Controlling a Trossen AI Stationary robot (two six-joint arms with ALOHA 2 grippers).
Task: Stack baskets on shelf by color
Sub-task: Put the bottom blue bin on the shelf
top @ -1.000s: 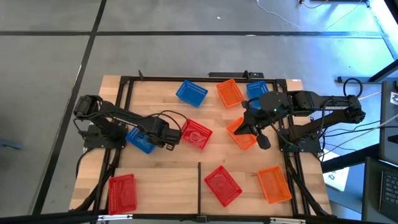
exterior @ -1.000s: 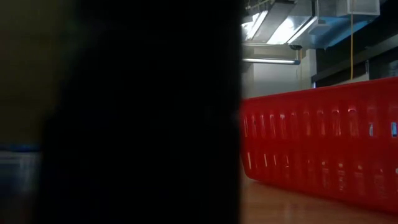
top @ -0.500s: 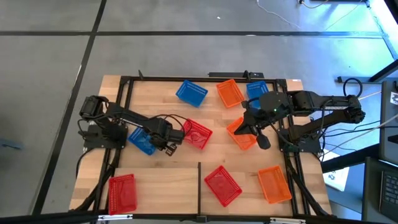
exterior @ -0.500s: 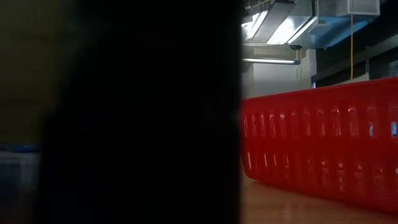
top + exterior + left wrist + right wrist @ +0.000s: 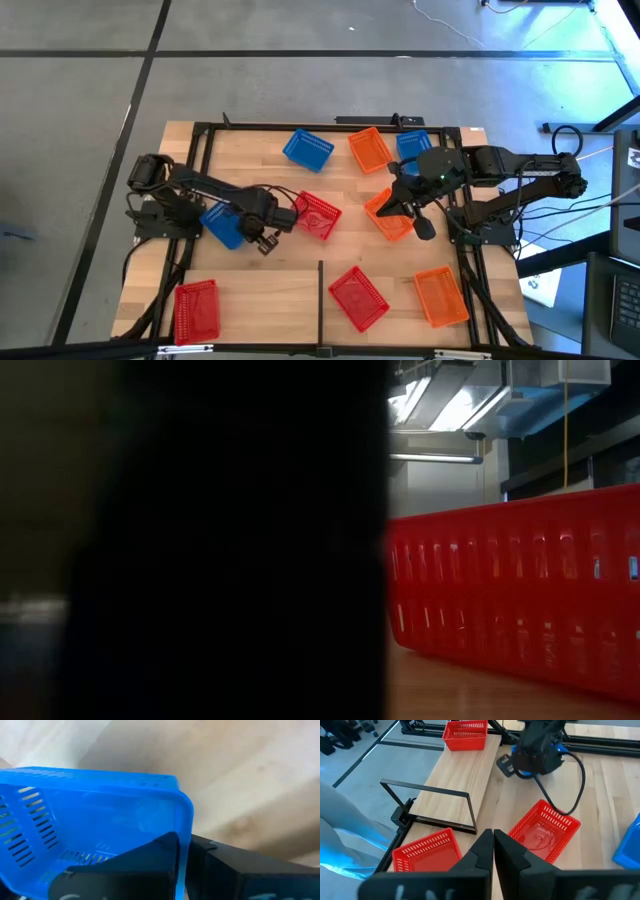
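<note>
My left gripper [image 5: 246, 226] is shut on a blue basket [image 5: 220, 222] at the table's middle left; the basket also shows in the left wrist view [image 5: 90, 815]. A red basket [image 5: 317, 215] lies just right of it. My right gripper [image 5: 400, 205] is shut and empty in its wrist view [image 5: 493, 840], and it hovers over an orange basket [image 5: 390, 217] at the middle right. The pale shelf panel [image 5: 280, 280] with its black divider bar [image 5: 320, 295] lies at the near edge. My left gripper has one finger inside the blue basket and one outside, with the basket's side wall near a corner [image 5: 183, 827] between them. The fingers come from above. Whether the basket is clear of the table I cannot tell.
Red baskets lie at the near left [image 5: 197, 310] and near middle [image 5: 358, 297], and an orange one lies at the near right [image 5: 440, 297]. At the far edge lie two blue baskets [image 5: 308, 148] [image 5: 412, 145] and an orange one [image 5: 370, 150]. A black frame rims the table.
My left gripper has turned a little and shifted slightly toward the near edge with the blue basket. The blue strip that showed low at the left of the low view is gone.
</note>
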